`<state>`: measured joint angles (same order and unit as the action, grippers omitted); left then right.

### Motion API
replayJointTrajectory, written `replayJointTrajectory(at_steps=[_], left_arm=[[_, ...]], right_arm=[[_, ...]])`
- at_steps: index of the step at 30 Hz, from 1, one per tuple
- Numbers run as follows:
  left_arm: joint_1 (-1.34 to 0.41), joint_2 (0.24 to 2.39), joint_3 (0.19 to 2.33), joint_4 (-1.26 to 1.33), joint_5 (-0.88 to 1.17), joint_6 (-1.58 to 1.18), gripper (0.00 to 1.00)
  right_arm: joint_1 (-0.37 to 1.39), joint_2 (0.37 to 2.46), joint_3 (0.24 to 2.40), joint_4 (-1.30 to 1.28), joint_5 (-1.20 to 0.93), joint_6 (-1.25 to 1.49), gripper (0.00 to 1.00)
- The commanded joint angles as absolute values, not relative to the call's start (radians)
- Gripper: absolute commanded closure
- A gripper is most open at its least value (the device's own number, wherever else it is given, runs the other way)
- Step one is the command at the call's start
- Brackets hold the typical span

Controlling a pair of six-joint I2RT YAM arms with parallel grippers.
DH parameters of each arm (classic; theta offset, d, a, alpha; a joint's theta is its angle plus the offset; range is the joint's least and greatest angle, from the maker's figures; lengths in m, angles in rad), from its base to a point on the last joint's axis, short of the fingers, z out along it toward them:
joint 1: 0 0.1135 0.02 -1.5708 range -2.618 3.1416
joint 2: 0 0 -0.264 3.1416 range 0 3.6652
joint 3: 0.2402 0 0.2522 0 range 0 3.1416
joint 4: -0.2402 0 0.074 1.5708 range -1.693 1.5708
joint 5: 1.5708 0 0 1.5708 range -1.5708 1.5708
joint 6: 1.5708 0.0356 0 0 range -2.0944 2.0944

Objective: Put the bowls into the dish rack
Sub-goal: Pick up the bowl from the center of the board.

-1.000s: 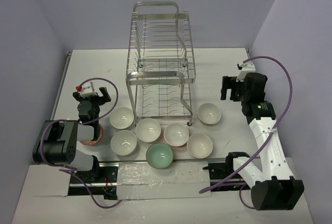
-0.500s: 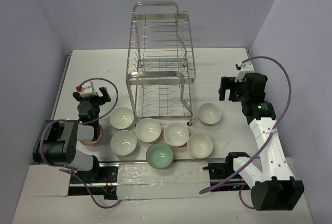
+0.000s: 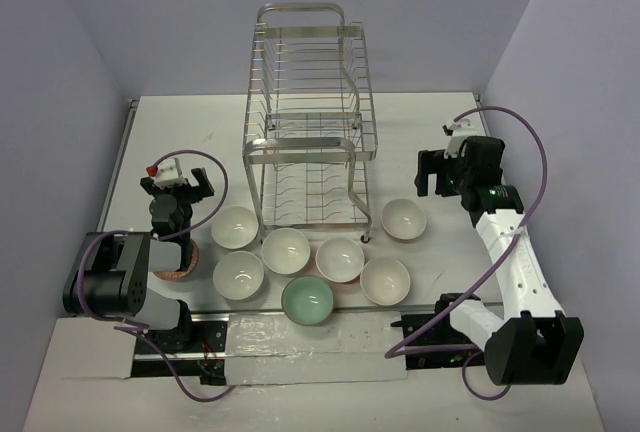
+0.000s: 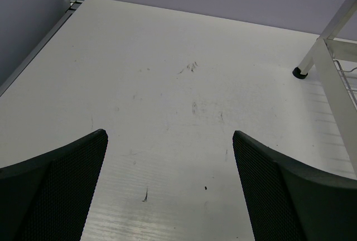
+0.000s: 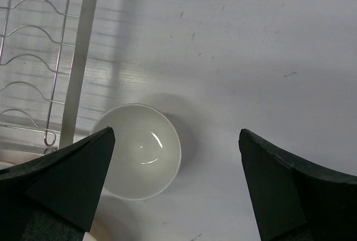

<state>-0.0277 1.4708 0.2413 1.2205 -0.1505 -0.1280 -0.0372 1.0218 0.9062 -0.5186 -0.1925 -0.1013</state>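
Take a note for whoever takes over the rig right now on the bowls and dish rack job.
Left gripper: open, empty, over bare table left of the dish rack.
Right gripper: open, empty, above the white bowl by the rack's right front foot.
Bowls: six white and one mint green bowl sit on the table in front of the rack; an orange-red bowl is partly hidden by the left arm.
Done: nothing loaded.
Left: all eight bowls.
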Motion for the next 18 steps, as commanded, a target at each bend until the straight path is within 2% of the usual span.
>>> replayJointTrajectory(at_steps=[1, 11, 18], left_arm=[[-0.025, 1.467, 0.238, 1.244, -0.13, -0.138, 0.01], [-0.025, 1.439, 0.256, 1.203, -0.138, -0.143, 0.01], [-0.025, 1.318, 0.327, 0.985, -0.118, -0.135, 0.01]], right_arm=[[-0.041, 1.042, 0.92, -0.526, -0.193, -0.12, 0.0], [-0.04, 1.071, 0.93, -0.543, -0.215, -0.132, 0.0], [-0.04, 1.081, 0.916, -0.541, -0.135, -0.135, 0.0]])
